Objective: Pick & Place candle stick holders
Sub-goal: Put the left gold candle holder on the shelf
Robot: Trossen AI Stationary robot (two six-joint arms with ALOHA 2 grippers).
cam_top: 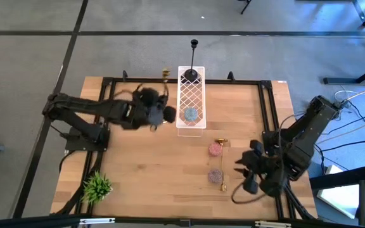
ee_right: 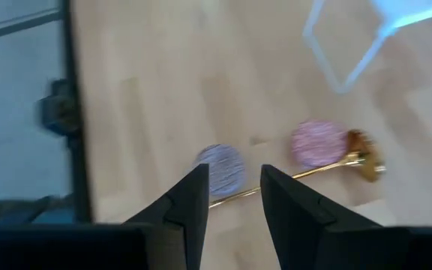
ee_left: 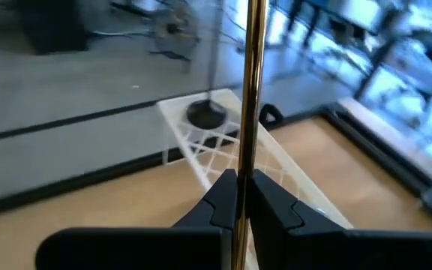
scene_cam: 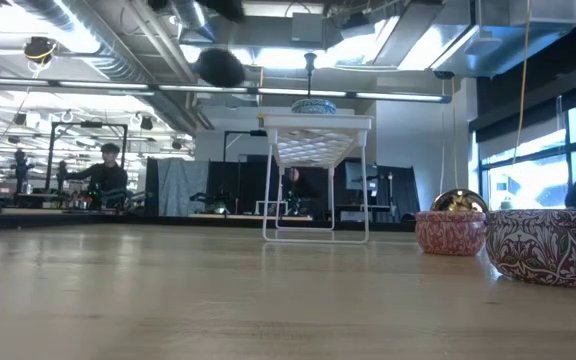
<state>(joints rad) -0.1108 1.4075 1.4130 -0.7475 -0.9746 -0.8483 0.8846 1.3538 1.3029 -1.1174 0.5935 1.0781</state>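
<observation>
My left gripper (cam_top: 164, 114) is beside the left side of the white lattice rack (cam_top: 191, 101) and is shut on a shiny gold candle stick holder (ee_left: 250, 105). Its end (cam_top: 165, 74) shows toward the table's far edge. A black holder (cam_top: 193, 60) stands by its round base (ee_left: 206, 115) on the rack's far end. Another gold holder (ee_right: 306, 176) lies on the table beside two round patterned bowls (cam_top: 215, 149) (cam_top: 215, 175). My right gripper (ee_right: 231, 202) is open and empty above the table's right near part, close to that lying holder. My left gripper pinches the gold holder's thin stem (ee_left: 240, 187) between its two fingers. The fingers come from the table's left side and lie across the stem. The stem runs on well past the fingers, and the holder is lifted clear of the table.
A blue patterned dish (cam_top: 190, 114) sits on the rack's near part. A small green plant tuft (cam_top: 97, 185) stands at the table's near left. A black frame (cam_top: 266, 101) runs around the table top. Bare wood lies between the rack and the plant.
</observation>
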